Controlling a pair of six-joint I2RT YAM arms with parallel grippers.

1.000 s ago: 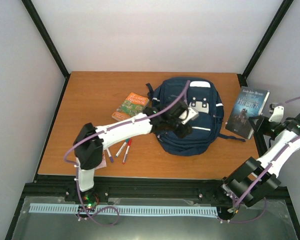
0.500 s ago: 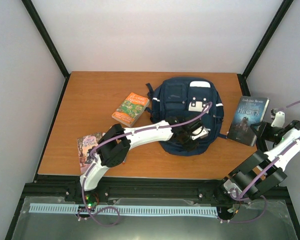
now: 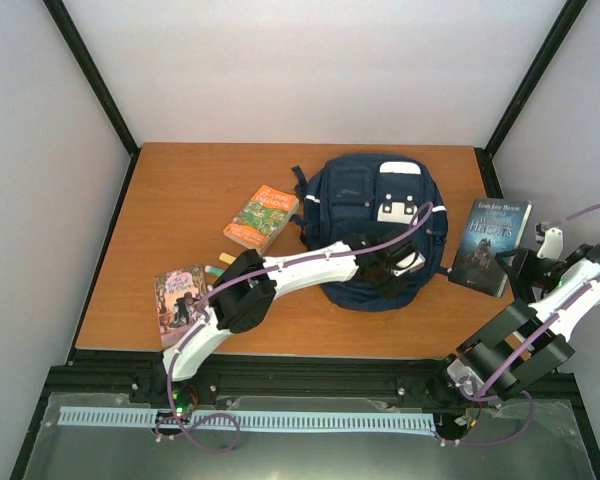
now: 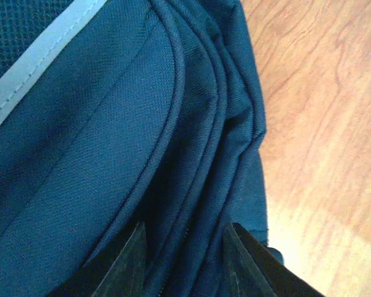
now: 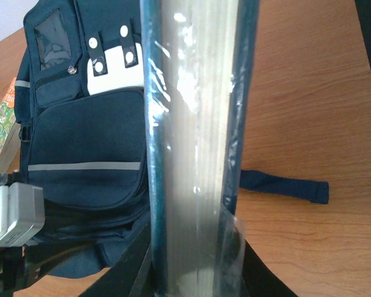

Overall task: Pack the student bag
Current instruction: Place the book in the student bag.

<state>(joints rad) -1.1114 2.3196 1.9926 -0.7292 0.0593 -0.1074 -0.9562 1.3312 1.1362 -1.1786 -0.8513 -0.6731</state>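
The student bag point(image 3: 365, 215) lies flat with its front up at the middle of the table point(image 3: 180, 180), slightly toward 3 o'clock. Its long axis runs from 12 to 6. The pale-patched end points to 12 o'clock and the rounded end with the zip seams points to 6.

The left gripper point(image 3: 395, 268) sits on that 6 o'clock end. Its fingers point(image 4: 127, 263) are narrow and are closing around a ridge of the navy fabric by the seam.

At the bag's 3 o'clock, the right gripper point(image 3: 525, 262) clamps a dark book point(image 3: 492, 235) by one edge, holding it apart from the bag.

An orange book point(image 3: 262, 216) lies just beside the bag at its 9 o'clock. A pink-covered book point(image 3: 178, 300) lies at 8 o'clock, well apart, near the table's edge.
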